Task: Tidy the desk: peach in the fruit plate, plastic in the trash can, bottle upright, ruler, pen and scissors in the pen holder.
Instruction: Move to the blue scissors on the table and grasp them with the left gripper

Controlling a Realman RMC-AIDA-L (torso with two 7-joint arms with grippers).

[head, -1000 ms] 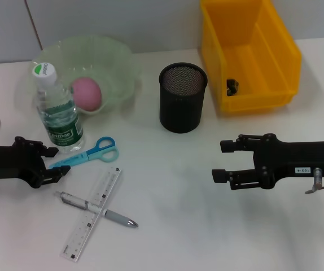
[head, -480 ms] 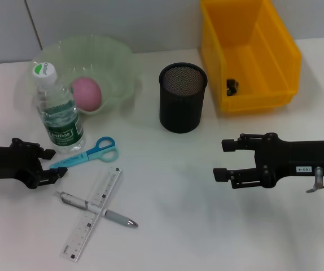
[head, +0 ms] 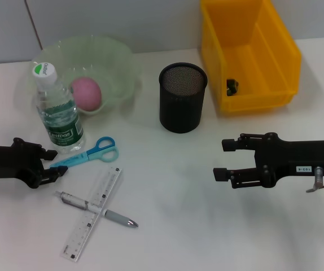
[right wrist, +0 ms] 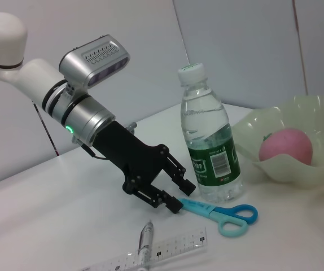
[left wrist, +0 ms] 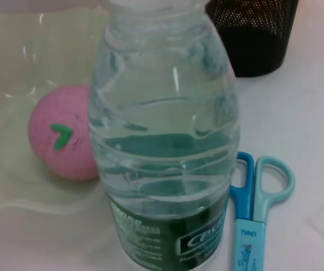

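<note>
white desk (head: 167, 226): left gripper (head: 52, 164) open beside scissors (head: 88, 153), right gripper (head: 223, 160) open, empty

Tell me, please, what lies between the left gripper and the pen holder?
In the head view, the blue scissors lie between the open left gripper and the pen holder; beyond their handles, only bare table.

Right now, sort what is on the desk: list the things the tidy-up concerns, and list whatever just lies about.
Job: peach in the fruit plate; bottle, upright; scissors; pen; ruler; pen holder; yellow bin holding a small dark item; left gripper at the scissors' tip, open; right gripper, open.

Lying about: nothing else visible.
</note>
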